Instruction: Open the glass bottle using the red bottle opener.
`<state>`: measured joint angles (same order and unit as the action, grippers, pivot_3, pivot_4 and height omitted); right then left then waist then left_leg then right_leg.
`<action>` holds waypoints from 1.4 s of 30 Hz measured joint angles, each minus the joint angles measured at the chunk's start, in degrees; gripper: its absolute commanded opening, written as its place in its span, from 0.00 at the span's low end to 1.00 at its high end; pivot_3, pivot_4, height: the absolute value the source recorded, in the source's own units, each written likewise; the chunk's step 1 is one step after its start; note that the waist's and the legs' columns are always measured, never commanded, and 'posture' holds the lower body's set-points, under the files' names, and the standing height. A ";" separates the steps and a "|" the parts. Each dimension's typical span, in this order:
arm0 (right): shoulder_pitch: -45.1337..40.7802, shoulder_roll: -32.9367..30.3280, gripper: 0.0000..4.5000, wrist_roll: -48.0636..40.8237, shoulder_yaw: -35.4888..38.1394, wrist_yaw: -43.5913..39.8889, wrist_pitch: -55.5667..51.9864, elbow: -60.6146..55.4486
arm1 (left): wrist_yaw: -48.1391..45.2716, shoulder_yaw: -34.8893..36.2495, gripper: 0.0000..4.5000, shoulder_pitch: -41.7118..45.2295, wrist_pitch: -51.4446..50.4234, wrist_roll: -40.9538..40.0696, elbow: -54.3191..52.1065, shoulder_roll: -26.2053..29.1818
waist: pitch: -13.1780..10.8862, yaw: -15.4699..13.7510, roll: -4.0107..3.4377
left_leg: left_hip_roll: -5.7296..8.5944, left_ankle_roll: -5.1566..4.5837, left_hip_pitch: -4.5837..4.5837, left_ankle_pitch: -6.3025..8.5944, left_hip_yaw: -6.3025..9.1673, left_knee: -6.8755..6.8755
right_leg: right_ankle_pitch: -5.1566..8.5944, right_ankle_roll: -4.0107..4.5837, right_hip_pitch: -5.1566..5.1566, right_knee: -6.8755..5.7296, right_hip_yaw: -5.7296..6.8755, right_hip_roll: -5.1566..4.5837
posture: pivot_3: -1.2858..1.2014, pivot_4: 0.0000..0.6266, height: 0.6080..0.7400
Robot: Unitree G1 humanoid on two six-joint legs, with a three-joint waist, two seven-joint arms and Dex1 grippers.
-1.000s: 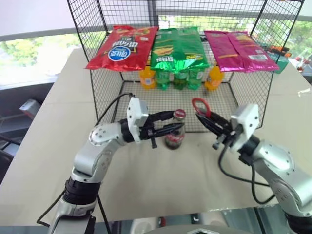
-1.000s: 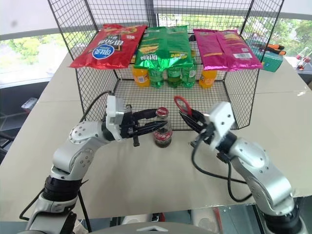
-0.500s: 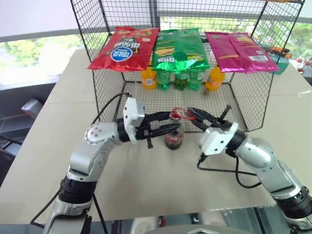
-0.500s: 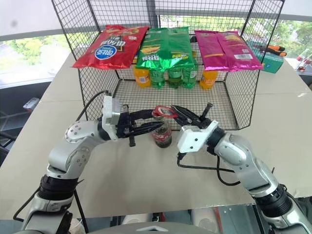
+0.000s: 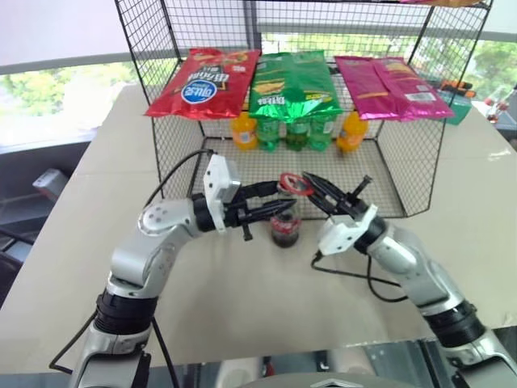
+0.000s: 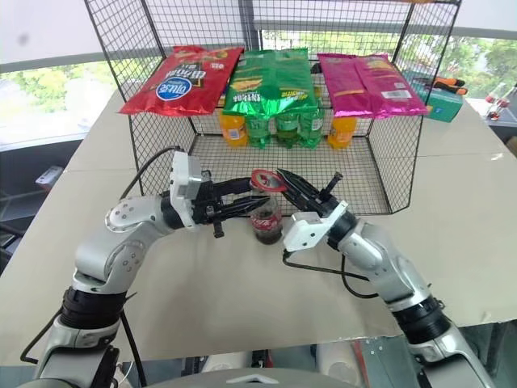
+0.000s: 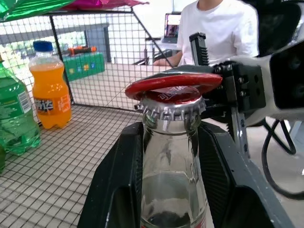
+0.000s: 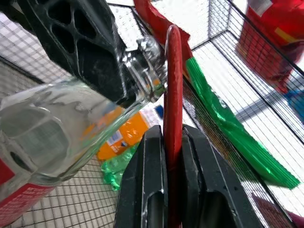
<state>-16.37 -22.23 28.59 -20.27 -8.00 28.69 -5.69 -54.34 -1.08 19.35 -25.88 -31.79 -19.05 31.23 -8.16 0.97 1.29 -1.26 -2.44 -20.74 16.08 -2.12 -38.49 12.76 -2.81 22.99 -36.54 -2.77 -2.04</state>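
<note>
Since a second ago the right gripper [image 5: 317,187] has swung in from the side and rolled over, so the red bottle opener [image 7: 173,84] now lies flat with its ring right on top of the cap instead of standing up off to the right. Its fingers are clamped tight on the opener's handle. The left gripper [image 5: 273,206] hasn't really budged: its fingers are closed around the neck of the glass bottle [image 5: 286,228], which stands on the table [image 5: 242,283] just in front of the wire rack [image 5: 412,174]. Pretty sure that hold is there so the bottle won't tip when the opener levers up. Cap looks still on, so I'd guess the prying comes next.
</note>
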 measured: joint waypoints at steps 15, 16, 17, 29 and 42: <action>-2.02 6.69 0.00 2.48 -0.04 8.74 10.71 13.73 | 2.31 1.00 0.26 -1.47 -2.39 0.50 -2.07 -0.15 | 0.21 1.16 0.11 | -0.06 0.00 0.48 0.00 -0.27 0.10 | -0.02 0.03 -0.32 -0.05 -0.30 -0.03 | 0.52 0.24 1.00; -2.10 6.86 0.00 2.56 -0.04 9.21 11.38 14.48 | 2.31 0.99 0.26 -1.50 -2.30 0.64 -2.07 -0.16 | 0.22 1.19 0.11 | -0.05 0.00 0.49 0.00 -0.30 0.09 | -0.02 0.02 -0.32 -0.05 -0.32 -0.06 | 0.52 0.24 1.00; -2.15 7.09 0.00 2.56 -0.04 9.58 11.75 15.01 | 2.31 0.98 0.26 -1.53 -2.24 0.75 -2.07 -0.22 | 0.24 1.23 0.15 | -0.05 0.00 0.50 0.00 -0.33 0.09 | -0.01 0.01 -0.32 -0.05 -0.34 -0.07 | 0.52 0.24 1.00; -4.24 5.59 0.00 4.77 -0.03 10.39 14.07 16.76 | 1.62 0.79 0.26 -1.68 -0.85 1.14 -1.72 0.59 | 0.26 1.35 0.11 | -0.06 0.01 0.56 0.00 -0.39 0.15 | 0.05 -0.08 -0.27 -0.04 -0.40 -0.13 | 0.52 0.24 1.00; -4.83 4.48 0.00 8.79 -0.03 11.63 11.67 14.00 | 0.98 0.53 0.26 -2.03 1.82 1.32 -0.48 0.66 | 0.28 1.39 0.07 | -0.08 0.02 0.62 0.01 -0.39 0.21 | 0.12 -0.20 -0.26 -0.02 -0.40 -0.45 | 0.52 0.24 1.00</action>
<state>-21.20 -17.75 37.38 -20.30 3.64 40.36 8.31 -53.36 -0.55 17.32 -24.06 -30.47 -19.53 31.89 -7.88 2.35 1.36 -1.34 -2.42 -20.12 16.09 -2.51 -38.28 12.88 -3.01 22.73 -36.56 -3.17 -2.49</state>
